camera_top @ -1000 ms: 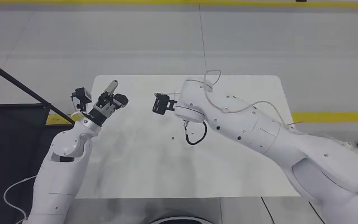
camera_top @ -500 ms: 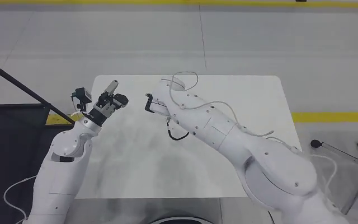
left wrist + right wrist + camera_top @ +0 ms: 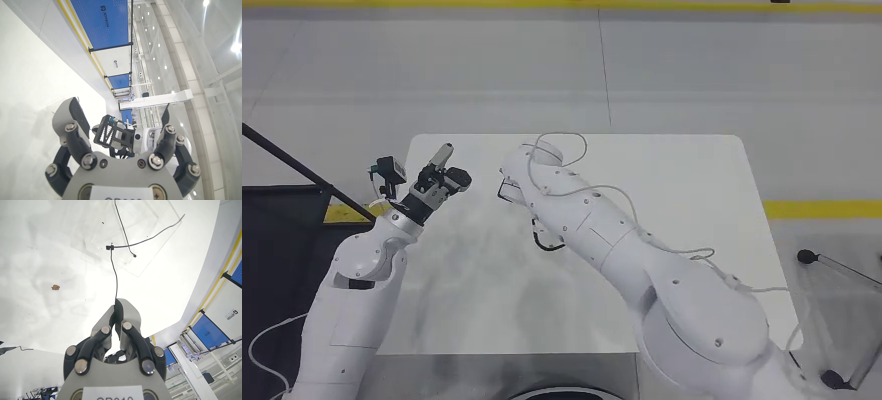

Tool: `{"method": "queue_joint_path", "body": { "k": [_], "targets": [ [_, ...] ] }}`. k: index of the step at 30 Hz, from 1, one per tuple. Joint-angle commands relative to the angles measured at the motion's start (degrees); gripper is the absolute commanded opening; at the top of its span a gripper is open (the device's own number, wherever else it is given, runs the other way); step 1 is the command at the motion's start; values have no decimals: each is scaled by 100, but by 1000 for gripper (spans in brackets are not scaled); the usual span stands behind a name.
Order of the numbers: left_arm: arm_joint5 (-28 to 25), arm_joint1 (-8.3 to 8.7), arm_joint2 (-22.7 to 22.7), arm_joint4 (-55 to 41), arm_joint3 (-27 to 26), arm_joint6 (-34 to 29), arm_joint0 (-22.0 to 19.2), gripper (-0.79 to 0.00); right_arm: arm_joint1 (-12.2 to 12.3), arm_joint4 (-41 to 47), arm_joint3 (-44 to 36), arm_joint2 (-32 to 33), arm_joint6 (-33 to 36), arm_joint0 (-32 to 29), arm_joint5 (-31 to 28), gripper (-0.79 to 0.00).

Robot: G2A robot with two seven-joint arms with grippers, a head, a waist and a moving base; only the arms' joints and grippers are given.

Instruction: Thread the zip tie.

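Right hand (image 3: 116, 306) is pinched tight on one end of the thin black zip tie (image 3: 113, 275). The tie sticks out from it over the white bench (image 3: 692, 160). A little square head (image 3: 108, 247) sits at the far end, and a black strip runs off sideways from it. Left hand (image 3: 121, 106) is close by, spread wide with nothing in it. I think the tie is light, bendy and a bit slippy, so it is best held near the tip. A clear tray (image 3: 151, 255) lies past it, and one more black tie (image 3: 123, 232) seems to be inside.
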Motion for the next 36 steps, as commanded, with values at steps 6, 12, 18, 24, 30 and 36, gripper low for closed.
{"method": "queue_joint_path", "body": {
  "k": [6, 12, 18, 24, 30, 36],
  "targets": [
    [0, 0, 0, 0, 0, 0, 0, 0, -184, -26, 393, 75, -268, 34, 136, -763],
    [0, 0, 0, 0, 0, 0, 0, 0, -197, -57, 436, 128, -279, 31, 154, -437],
    [0, 0, 0, 0, 0, 0, 0, 0, -193, -62, 466, 172, -327, 26, 157, -443],
    [0, 0, 0, 0, 0, 0, 0, 0, -187, -64, 465, 221, -353, 77, 195, -446],
    [0, 0, 0, 0, 0, 0, 0, 0, -133, 209, 509, 434, -810, 333, -47, -348],
    [0, 0, 0, 0, 0, 0, 0, 0, -35, 446, 777, 678, -1382, 611, -302, -169]
  ]
}}
